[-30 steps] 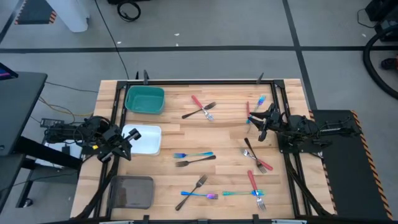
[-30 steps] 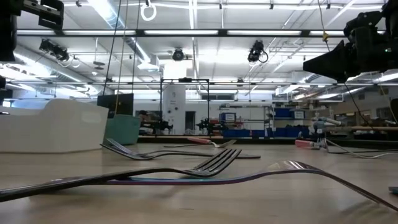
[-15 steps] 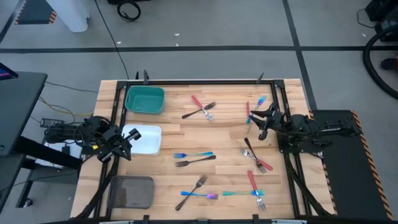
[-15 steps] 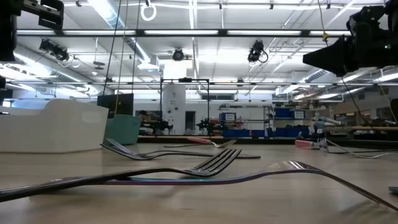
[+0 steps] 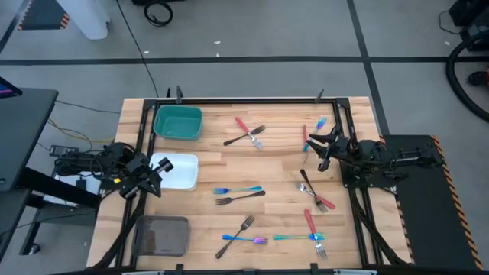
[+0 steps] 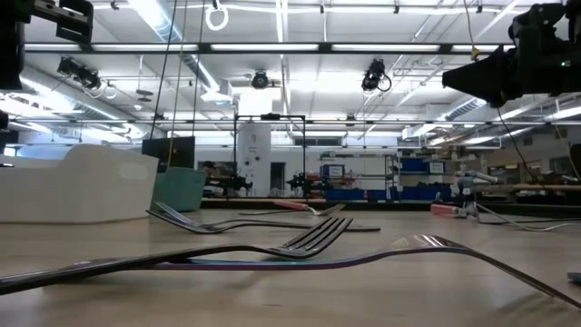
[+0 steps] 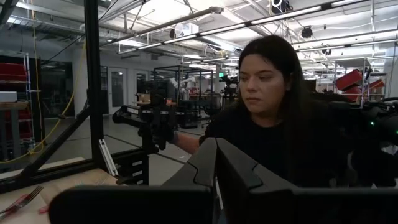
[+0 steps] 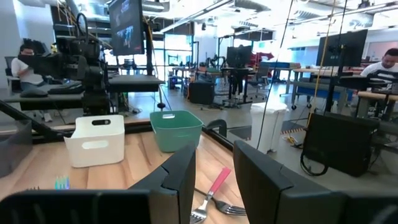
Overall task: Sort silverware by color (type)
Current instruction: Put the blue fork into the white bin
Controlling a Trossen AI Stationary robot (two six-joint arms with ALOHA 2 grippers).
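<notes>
Now right gripper [image 5: 318, 152] at three o'clock, fingers spread, hovering above red fork [image 5: 304, 137]; left gripper [image 5: 157, 177], pressed together, at nine o'clock.

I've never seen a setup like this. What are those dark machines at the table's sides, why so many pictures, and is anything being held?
They are two robot arms with two-finger grippers. One camera looks down from above, one sits at table height, and one rides on each wrist. From above, the left gripper waits at the white tray; the right gripper hovers open over the table's right side, holding nothing. On the wooden table lie scattered forks, red-handled, shiny blue and dark, plus a teal tray and a grey tray. The left wrist camera shows a person beyond the table.
</notes>
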